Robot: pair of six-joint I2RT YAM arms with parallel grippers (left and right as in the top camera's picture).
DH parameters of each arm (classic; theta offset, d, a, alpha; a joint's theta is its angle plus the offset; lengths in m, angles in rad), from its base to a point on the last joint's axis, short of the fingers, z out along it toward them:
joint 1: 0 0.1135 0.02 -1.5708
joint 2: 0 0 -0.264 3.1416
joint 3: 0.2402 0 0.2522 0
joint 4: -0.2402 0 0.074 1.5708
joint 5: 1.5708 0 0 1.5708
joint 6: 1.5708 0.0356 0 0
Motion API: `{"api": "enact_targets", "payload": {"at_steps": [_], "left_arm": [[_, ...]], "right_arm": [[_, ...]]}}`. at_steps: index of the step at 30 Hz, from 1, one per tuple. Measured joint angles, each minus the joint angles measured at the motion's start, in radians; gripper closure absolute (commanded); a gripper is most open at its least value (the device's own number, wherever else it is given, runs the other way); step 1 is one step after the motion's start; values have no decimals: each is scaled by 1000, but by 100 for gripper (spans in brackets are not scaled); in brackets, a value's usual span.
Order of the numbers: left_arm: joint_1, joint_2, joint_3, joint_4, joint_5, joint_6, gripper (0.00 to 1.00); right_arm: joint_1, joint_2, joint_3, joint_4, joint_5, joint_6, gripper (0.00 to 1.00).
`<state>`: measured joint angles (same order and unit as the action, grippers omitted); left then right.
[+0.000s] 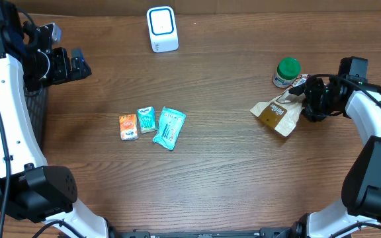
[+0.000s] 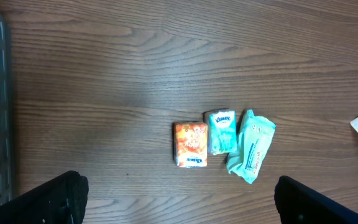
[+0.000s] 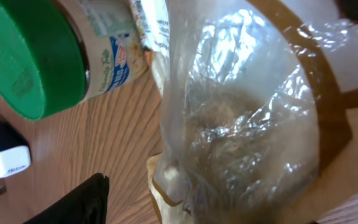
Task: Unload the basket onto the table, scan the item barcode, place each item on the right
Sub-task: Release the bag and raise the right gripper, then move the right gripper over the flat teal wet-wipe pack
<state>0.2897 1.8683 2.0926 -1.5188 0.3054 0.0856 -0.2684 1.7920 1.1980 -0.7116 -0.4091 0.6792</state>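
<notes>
Three packets are being displayed side by side at centre, one white scanner at the far edge, one green-lidded jar at right. One clear bag — the item — is being rested beside the jar, against the right gripper; whether it is being pinched cannot be told. The left gripper is being held fully spread — gripping nothing.

The wooden table bears a scanner, jar, bag and three packets.
</notes>
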Motion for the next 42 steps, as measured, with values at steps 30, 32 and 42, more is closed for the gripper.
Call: {"api": "enact_targets", "payload": {"at_steps": [30,32,42], "left_arm": [[0,0,0,0,0,0,1],[0,0,0,0,0,0,0],[0,0,0,0,0,0,0]], "right_arm": [[208,-1,383,-590,71,-450,25],[291,-1,385,-573,68,-476,24],[612,2,385,-390,160,-536,24]]}}
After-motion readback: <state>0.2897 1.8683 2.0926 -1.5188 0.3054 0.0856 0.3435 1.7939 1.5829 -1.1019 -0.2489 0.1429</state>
